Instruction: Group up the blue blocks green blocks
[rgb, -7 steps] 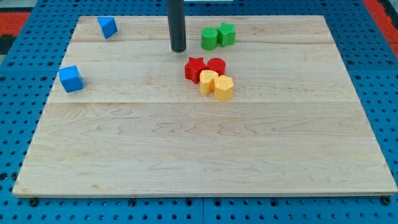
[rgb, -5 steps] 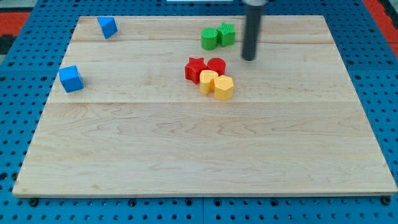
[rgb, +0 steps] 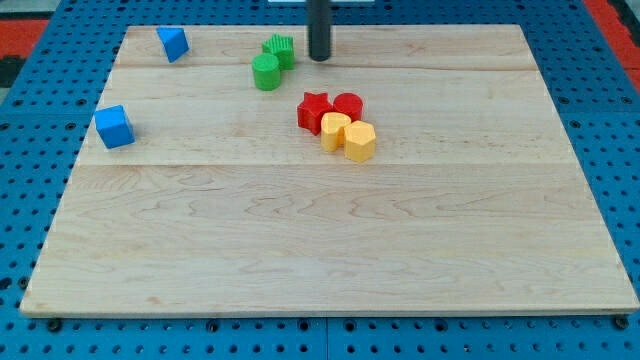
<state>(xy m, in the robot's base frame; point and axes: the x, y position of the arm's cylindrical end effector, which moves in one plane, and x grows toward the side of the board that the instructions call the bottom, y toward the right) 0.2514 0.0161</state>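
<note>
Camera view, single angle. My tip (rgb: 319, 58) sits at the table's (rgb: 300, 250) twelve o'clock edge, just beside the green star block (rgb: 280, 50), at its three o'clock. No fingers on this rig, only the rod, so nothing to report as open or closed.

Green cylinder block (rgb: 266, 72) touches the green star at its seven o'clock. Blue wedge block (rgb: 173, 43) lies toward ten o'clock, well apart from the greens. Blue cube block (rgb: 114, 126) sits near the nine o'clock edge.

Red star (rgb: 313, 110), red cylinder (rgb: 348, 104) and two yellow blocks (rgb: 350, 135) cluster at centre.

Judgement: push the green pair toward nine o'clock in a straight, centred line, staying clear of the reds.
</note>
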